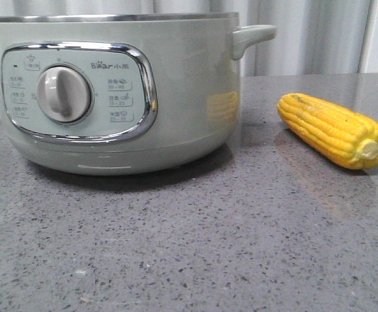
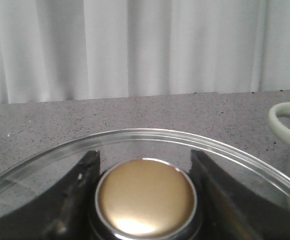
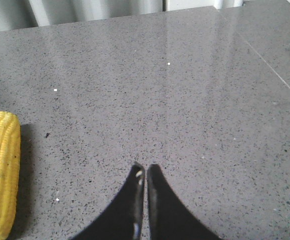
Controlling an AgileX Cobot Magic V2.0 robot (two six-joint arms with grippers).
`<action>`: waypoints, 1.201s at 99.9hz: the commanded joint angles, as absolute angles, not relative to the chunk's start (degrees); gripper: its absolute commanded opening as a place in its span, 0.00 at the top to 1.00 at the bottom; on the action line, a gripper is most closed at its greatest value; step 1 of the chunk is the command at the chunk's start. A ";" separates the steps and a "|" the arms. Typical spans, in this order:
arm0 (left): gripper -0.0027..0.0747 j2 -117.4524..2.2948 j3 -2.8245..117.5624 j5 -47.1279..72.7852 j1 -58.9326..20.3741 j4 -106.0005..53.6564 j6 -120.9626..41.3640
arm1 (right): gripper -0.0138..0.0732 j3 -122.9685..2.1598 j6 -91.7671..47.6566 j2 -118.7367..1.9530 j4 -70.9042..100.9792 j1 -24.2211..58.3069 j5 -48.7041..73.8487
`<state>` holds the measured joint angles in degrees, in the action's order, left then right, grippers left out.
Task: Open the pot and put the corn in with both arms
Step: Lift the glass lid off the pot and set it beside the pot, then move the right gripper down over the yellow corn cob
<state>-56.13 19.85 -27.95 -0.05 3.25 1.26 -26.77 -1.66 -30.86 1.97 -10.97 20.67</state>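
Observation:
The pale green pot (image 1: 182, 91) with its chrome-framed panel and knob (image 1: 64, 94) stands at the left of the front view, its steel rim at the top edge. The yellow corn (image 1: 332, 129) lies on the table to its right, pale stub toward me. No gripper shows in the front view. My left gripper (image 2: 144, 152) is shut on the gold knob (image 2: 145, 197) of a glass lid (image 2: 145, 134), with one pot handle (image 2: 288, 122) beside it. My right gripper (image 3: 145, 167) is shut and empty above bare table, the corn (image 3: 0, 170) off to its side.
The grey speckled tabletop (image 1: 241, 247) runs around the pot and corn. Pale curtains (image 2: 135, 45) hang behind the table. A seam in the tabletop (image 3: 264, 60) runs past the right gripper on the side away from the corn.

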 commanded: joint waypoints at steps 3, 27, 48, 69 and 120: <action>0.99 -60.21 21.99 -43.92 0.04 2.34 1.21 | 0.93 -28.21 -2.06 -31.42 2.18 -11.24 16.16; 0.99 -67.99 21.99 -50.13 0.04 2.56 1.63 | 0.93 -28.21 -2.06 -31.42 2.18 -11.24 16.37; 0.99 -71.64 21.85 -50.55 0.04 2.81 1.77 | 0.93 -28.21 -2.06 -31.42 2.18 -11.24 16.37; 0.99 -75.99 20.92 -54.62 0.04 5.62 4.82 | 0.93 -28.21 -2.06 -31.42 2.18 -11.24 16.49; 0.99 -78.71 16.00 -57.70 0.04 6.23 4.82 | 0.93 -28.21 -2.06 -31.42 2.18 -11.24 16.49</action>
<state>-79.91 15.24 -51.15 -0.05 6.53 5.00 -26.77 -1.66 -30.86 1.97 -10.97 20.67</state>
